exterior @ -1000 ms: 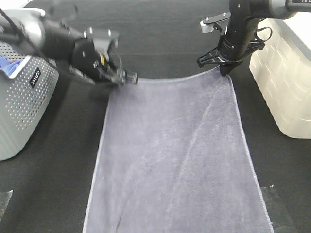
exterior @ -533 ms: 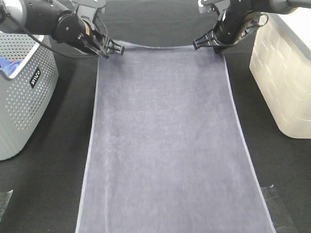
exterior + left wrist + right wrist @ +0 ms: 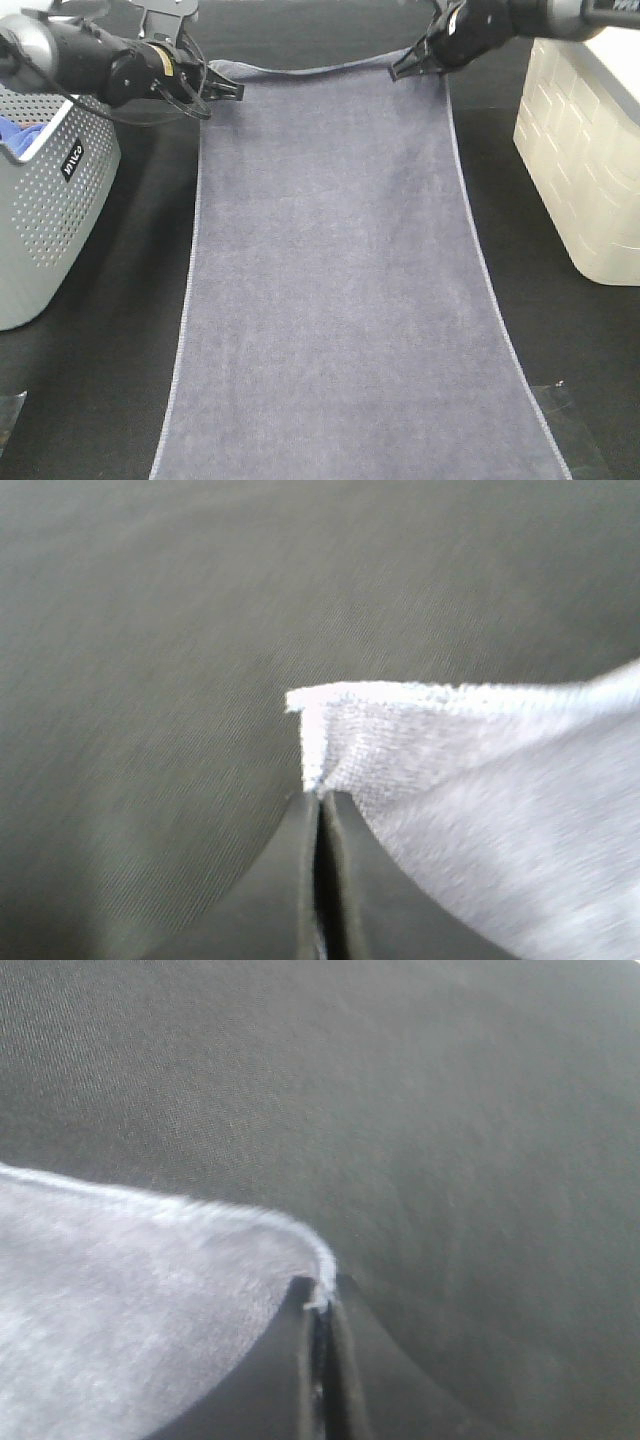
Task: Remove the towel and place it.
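Observation:
The grey-lavender towel (image 3: 330,260) lies stretched flat down the middle of the black table, running past the near edge of the exterior high view. My left gripper (image 3: 225,88) is shut on its far left corner, and my right gripper (image 3: 415,65) is shut on its far right corner. In the left wrist view the closed jaws pinch the pale stitched corner of the towel (image 3: 420,750). The right wrist view shows the towel's rounded hem (image 3: 150,1290) caught between the shut fingertips (image 3: 300,1305). The far edge sags slightly between the two grips.
A grey perforated basket (image 3: 50,200) with a bright blue cloth (image 3: 18,135) inside stands at the left edge. At the right stands a cream brick-patterned bin (image 3: 585,150). Black table cloth (image 3: 120,330) shows on both sides of the towel.
Both grippers have pulled the towel's far corners away from the camera, toward the back of the table. The creases have flattened out and the towel now lies taut and smooth.

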Available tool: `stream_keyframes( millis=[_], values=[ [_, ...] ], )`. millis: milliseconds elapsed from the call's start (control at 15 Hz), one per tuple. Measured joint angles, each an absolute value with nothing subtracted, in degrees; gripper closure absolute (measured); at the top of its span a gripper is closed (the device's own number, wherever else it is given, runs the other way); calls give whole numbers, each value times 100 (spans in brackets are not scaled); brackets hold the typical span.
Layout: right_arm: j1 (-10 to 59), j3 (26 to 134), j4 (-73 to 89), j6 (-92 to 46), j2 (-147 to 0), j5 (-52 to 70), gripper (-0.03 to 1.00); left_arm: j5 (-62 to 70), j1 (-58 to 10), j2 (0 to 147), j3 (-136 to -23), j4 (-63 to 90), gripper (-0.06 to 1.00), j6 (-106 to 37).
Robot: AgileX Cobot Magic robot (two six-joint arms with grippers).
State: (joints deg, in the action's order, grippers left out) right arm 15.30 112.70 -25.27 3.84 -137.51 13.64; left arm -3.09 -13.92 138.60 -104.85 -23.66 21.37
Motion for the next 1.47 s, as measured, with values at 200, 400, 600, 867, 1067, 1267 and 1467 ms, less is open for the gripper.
stream_keyframes(
  millis=[200, 400, 600, 867, 1067, 1267, 1467],
  values=[
    [1421, 11270, -2618, 384, -14135, 963, 97, -871, -1392, 14295, -10777, -2372, 94, 2137],
    [1301, 11270, -2618, 418, -14312, 659, 97, -894, -1392, 14622, -11058, -2372, 94, 2120],
    [1197, 11270, -2573, 470, -14633, 292, 97, -877, -1392, 14989, -11184, -2372, 94, 2120],
    [1197, 11270, -2573, 470, -14794, 281, 89, -470, -1392, 15063, -11196, -2275, 86, 2126],
    [1197, 11276, -2555, 470, -14794, 269, 47, 29, -1381, 15063, -11201, -2051, 31, 2137],
    [1186, 11276, -2401, 487, -14748, 338, 26, 46, -1369, 14994, -11201, -1977, 17, 2137],
    [1186, 11276, -2292, 516, -14484, 418, 25, -298, -1369, 14679, -11201, -1960, 17, 2137]
  ],
)
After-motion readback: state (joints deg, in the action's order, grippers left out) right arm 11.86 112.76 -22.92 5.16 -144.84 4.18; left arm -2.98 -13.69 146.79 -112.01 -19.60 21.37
